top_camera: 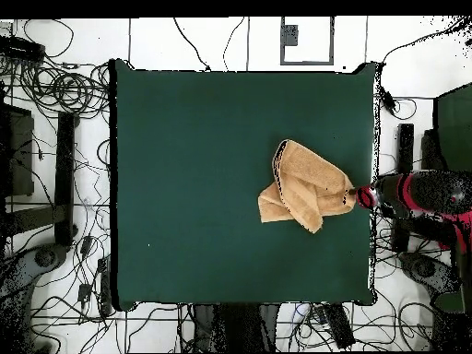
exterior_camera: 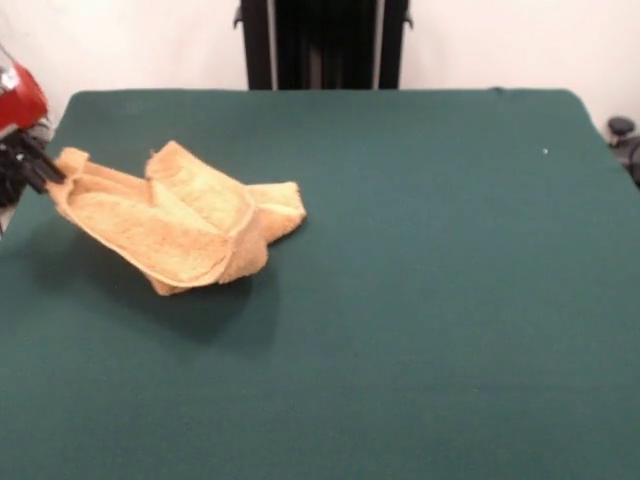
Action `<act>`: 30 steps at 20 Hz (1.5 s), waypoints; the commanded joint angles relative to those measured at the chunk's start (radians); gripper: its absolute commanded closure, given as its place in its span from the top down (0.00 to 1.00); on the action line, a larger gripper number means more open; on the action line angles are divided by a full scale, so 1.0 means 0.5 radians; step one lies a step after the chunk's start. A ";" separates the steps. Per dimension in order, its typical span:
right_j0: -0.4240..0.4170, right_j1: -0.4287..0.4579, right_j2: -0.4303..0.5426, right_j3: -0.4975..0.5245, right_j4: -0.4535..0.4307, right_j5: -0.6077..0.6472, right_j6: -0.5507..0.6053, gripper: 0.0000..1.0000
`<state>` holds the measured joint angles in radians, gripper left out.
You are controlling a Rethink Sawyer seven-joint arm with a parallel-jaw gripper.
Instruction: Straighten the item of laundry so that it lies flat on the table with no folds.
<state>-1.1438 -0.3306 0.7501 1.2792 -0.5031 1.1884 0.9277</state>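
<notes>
The golden tan towel (exterior_camera: 180,220) lies crumpled and folded over itself on the left part of the green table (exterior_camera: 430,300). My gripper (exterior_camera: 45,172) comes in from the left edge and is shut on the towel's left corner, holding that corner a little above the table. In the overhead view the towel (top_camera: 304,184) sits near the table's (top_camera: 184,184) right edge, with the gripper (top_camera: 354,195) at its right corner and the red and black arm (top_camera: 415,195) reaching in from beyond the table.
The black pedestal (exterior_camera: 320,45) stands at the table's far side. The table's edge (top_camera: 373,184) runs right beside the gripper. Several cables (top_camera: 55,92) lie on the floor around the table.
</notes>
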 commanded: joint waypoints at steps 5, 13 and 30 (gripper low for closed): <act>0.086 0.096 0.114 -0.171 -0.066 0.141 -0.692 0.00; 0.152 0.063 0.137 -0.201 -0.069 0.140 -0.658 0.00; 0.240 -0.098 0.059 -0.041 -0.170 -0.009 -0.502 0.00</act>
<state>-1.0834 -0.3756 0.7572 1.1999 -0.5326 1.1980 0.9277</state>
